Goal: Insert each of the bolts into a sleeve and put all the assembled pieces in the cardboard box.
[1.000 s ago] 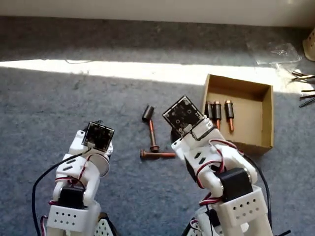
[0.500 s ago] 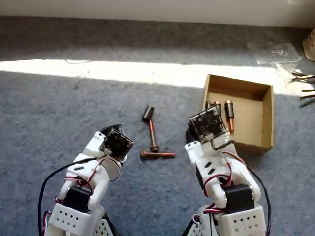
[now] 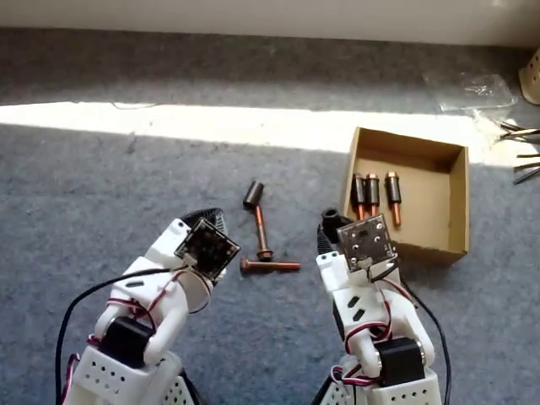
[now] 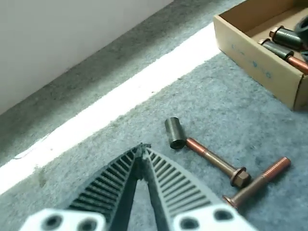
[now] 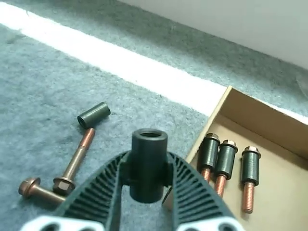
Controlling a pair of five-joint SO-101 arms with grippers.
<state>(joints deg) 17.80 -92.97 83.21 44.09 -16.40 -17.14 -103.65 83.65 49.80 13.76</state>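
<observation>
My right gripper [image 5: 148, 162] is shut on an upright black sleeve [image 5: 149, 144], held above the carpet just left of the cardboard box [image 3: 439, 215]; from above the sleeve [image 3: 328, 216] pokes out ahead of the right gripper [image 3: 329, 224]. Three assembled pieces [image 3: 372, 196] lie in the box. On the carpet are a loose sleeve [image 3: 253, 195], a bolt [image 3: 261, 229] pointing at it, and a second bolt [image 3: 270, 265] lying crosswise. My left gripper [image 4: 142, 147] is shut and empty, a short way left of the bolts [image 4: 214, 161].
A clear plastic bag [image 3: 468, 84] and some dark tools [image 3: 519, 152] lie at the far right behind the box. A bright strip of sunlight [image 3: 211, 118] crosses the grey carpet, and a white wall [image 4: 57, 33] runs along the back.
The right arm moved a little right and down, closer to the box's left side. The left arm swung right and slightly up, closer to the two bolts.
</observation>
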